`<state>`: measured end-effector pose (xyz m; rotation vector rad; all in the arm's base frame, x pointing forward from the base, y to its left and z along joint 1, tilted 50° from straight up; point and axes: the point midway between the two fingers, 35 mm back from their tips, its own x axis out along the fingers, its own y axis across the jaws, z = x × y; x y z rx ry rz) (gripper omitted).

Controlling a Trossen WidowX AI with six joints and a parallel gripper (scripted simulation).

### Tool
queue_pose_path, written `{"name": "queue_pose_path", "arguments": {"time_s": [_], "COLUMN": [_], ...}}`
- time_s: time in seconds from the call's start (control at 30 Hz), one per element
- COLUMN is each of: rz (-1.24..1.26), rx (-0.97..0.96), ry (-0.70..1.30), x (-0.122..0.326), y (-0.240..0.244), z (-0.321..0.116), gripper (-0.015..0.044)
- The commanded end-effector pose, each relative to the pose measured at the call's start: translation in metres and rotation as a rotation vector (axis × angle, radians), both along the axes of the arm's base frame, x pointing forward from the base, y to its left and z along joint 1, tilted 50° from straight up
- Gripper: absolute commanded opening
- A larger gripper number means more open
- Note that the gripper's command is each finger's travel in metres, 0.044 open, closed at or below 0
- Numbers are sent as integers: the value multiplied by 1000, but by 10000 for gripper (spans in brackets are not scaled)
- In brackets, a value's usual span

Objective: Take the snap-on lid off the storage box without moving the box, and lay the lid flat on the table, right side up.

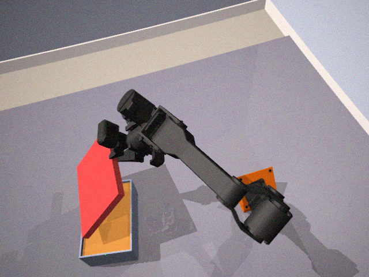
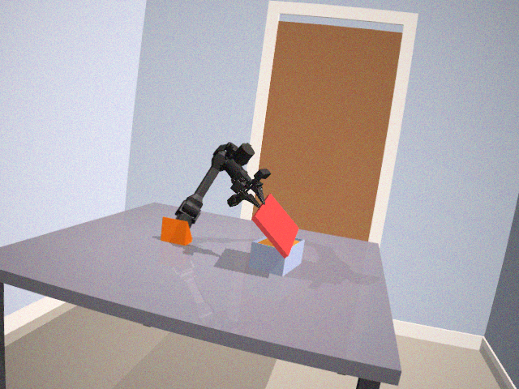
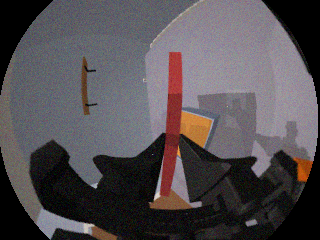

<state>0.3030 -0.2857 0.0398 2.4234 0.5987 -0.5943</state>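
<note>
The red lid [image 1: 100, 184] [image 2: 276, 226] [image 3: 174, 75] is off the box and steeply tilted, one broad face turned toward the top and exterior views. My gripper [image 2: 262, 205] [image 3: 171, 136] is shut on the lid's upper edge; in the top view the arm partly hides the fingertips. The storage box [image 1: 134, 220] [image 2: 266, 258] [image 3: 214, 131] is blue-grey with an orange inside and stands upright and open on the table. The lid overlaps part of the box opening in the top and exterior views; whether its low corner touches the box I cannot tell.
The grey table [image 1: 214, 113] [image 2: 126, 267] carries the box and the arm. An orange block [image 1: 263, 175] [image 2: 173, 231] [image 3: 303, 169] is at the arm's base. The box stands nearer the table's right side in the exterior view, with a brown door [image 2: 331, 126] behind.
</note>
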Motion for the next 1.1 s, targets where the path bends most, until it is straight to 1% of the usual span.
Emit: {"name": "queue_pose_path", "arguments": {"time_s": [0.0,1.07], "rz": [-2,-2], "rx": [-6,-11], "ry": [-8,-7], "x": [-3,-25], "y": [-9,-47], "z": [-5,-51], "gripper": [0,0]}}
